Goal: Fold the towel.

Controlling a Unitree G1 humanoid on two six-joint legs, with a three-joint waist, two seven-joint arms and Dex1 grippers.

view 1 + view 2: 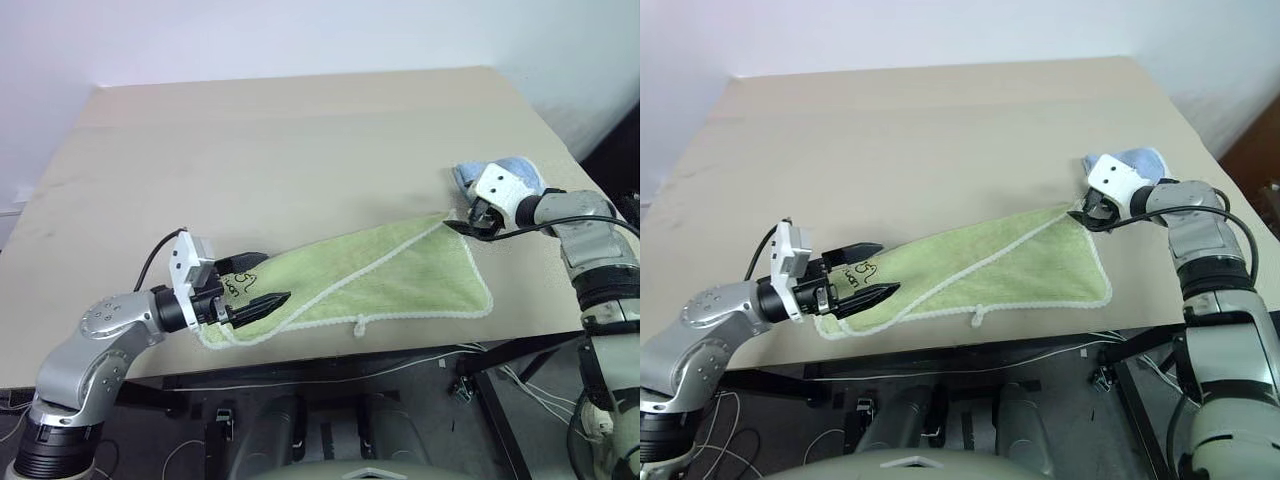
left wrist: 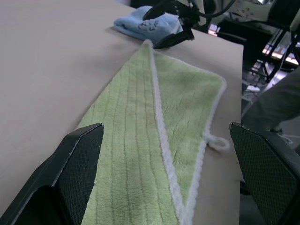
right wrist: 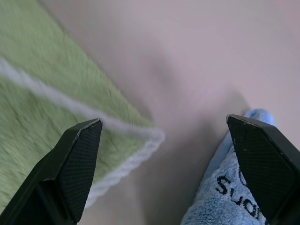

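A pale beige worktop (image 1: 300,150) stands before a plain white wall; dark floor and loose cables show beneath its near edge. The towel (image 1: 390,275), yellow-green with white edging, lies folded diagonally along that near edge, its small white loop (image 1: 358,325) hanging toward the edge. A light blue cloth (image 1: 500,172) sits just beyond the towel's far right corner. The left tool (image 1: 252,280) hovers at the towel's left end, fingers spread wide, gripping nothing. The right tool (image 3: 164,140) hangs over the towel's right corner beside the blue cloth, equally spread and empty. Dark print marks the towel's left end and the blue cloth; neither is readable
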